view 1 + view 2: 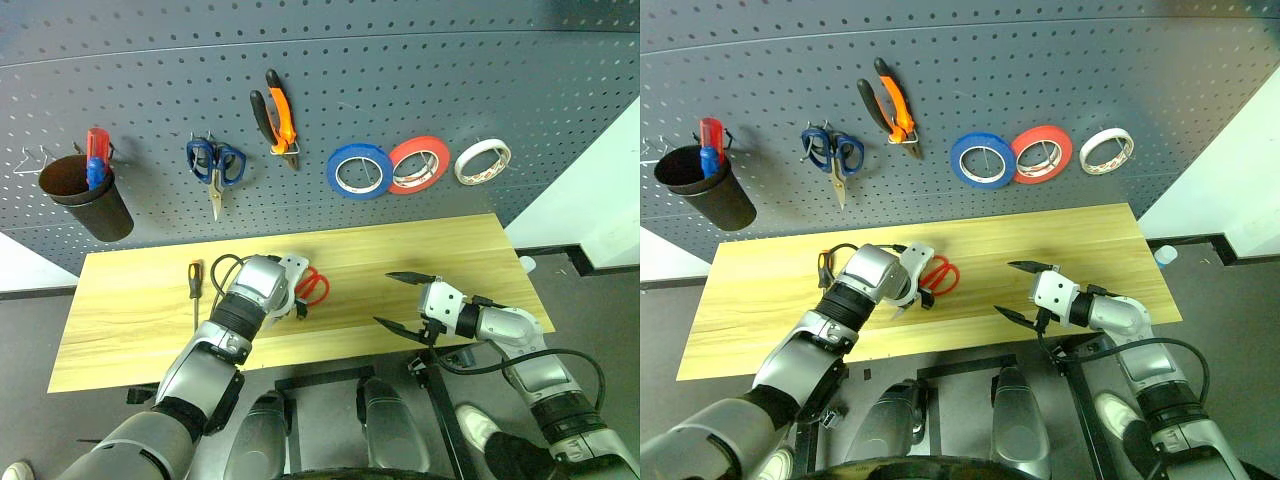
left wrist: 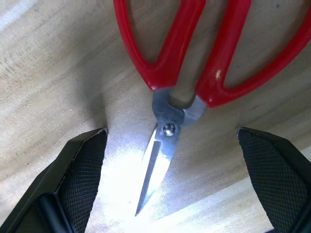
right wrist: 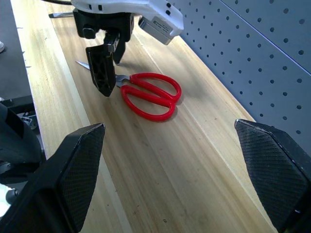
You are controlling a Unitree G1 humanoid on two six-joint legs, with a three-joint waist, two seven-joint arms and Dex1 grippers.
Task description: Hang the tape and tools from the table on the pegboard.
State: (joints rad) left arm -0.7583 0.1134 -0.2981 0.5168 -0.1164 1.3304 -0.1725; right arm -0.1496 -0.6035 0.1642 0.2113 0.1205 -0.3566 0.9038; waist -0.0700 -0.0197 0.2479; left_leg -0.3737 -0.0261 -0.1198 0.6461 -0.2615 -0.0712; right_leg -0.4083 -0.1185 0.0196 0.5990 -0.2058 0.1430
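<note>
Red-handled scissors (image 1: 316,288) lie flat on the table (image 1: 450,250), a little left of its middle. My left gripper (image 2: 171,132) points steeply down over them, open, one finger on each side of the pivot and blades, and grips nothing. The slim screwdriver (image 1: 195,290) lies on the wood left of that arm. Open and empty, my right gripper (image 1: 400,301) hovers over the table's right part. On the pegboard (image 1: 400,80) hang the orange-and-black pliers (image 1: 278,118) and the cream-white tape (image 1: 465,170).
Hanging on the board are also blue-handled scissors (image 1: 216,190), a blue roll (image 1: 333,172), a red-orange roll (image 1: 440,152) and a black cup (image 1: 85,195) with red-and-blue screwdrivers. Bare hooks stick out at the far left. The table's front edge lies close under both arms.
</note>
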